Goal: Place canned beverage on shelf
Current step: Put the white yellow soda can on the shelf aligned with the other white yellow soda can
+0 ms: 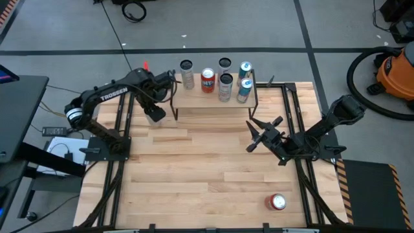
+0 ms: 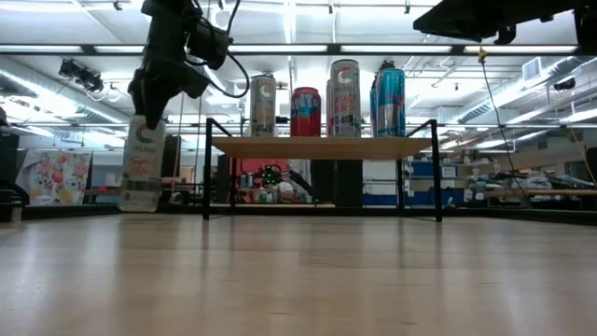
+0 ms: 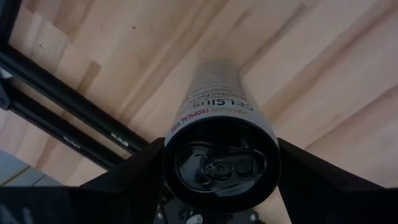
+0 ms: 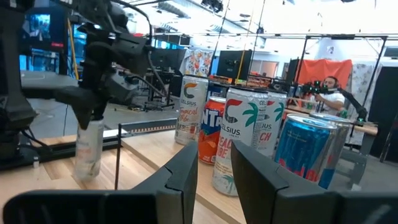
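Celsius can [image 3: 221, 134], white with orange lettering that reads "CELSIUS" and "SPARKLING TROPICAL VIBE", is held upright just above the tabletop [image 1: 207, 181], pinched near its top between the fingers of the left gripper [image 1: 154, 114]. From the left wrist view the dark fingers [image 3: 134, 174] press against both sides of the can just below its rim, with the pull-tab lid facing the camera. In the low view the can's base looks to be slightly off the wood.

Just beside that gripper, toward the middle of the tabletop, is the shelf [image 1: 213, 100], its light wooden top on thin black legs. Six cans stand on it: a white Celsius can [image 4: 191, 112], an orange Fanta can [image 4: 211, 130], two more white Celsius cans with a palm-tree design [image 4: 236, 140], and blue cans [image 4: 308, 155] whose brand I cannot read.

The right gripper [image 1: 262, 134] hangs over the tabletop in front of the shelf's far end, fingers spread apart and holding nothing. A red-topped can [image 1: 278, 202] is well in front of it, near the tabletop's front edge.
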Available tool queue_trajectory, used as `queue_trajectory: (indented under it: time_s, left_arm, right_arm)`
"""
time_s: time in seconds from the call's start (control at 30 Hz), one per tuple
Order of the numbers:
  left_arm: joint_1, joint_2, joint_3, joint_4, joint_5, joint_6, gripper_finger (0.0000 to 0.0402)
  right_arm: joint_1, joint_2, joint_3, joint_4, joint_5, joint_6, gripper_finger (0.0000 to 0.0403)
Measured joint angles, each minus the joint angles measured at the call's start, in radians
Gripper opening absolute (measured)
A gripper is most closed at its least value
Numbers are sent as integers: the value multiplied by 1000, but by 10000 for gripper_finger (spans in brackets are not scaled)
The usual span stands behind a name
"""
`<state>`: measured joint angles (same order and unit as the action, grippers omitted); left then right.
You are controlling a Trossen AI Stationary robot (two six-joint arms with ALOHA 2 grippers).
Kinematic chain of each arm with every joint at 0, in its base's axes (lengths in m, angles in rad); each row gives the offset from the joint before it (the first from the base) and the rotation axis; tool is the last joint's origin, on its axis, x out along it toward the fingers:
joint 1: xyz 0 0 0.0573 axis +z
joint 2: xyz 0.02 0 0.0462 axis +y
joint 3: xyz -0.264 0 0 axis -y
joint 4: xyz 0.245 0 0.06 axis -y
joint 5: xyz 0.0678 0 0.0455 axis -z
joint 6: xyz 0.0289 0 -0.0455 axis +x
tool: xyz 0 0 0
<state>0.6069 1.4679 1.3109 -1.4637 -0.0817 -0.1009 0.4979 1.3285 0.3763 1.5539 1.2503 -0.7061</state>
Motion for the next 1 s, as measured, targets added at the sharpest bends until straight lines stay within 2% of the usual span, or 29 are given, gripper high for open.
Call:
queue_trajectory:
  time_s: [0.27,0.63,1.0]
  left_arm:
    - [-57,-5,65,-71,-3,-30,260]
    - [-174,-5,231,-112,1,-82,259]
    - [-243,-1,421,-107,17,-116,258]
  right_arm:
    - [-5,0,0,0,-14,2,106]
    - [-5,0,0,0,-14,0,106]
    - [-5,0,0,0,-14,0,106]
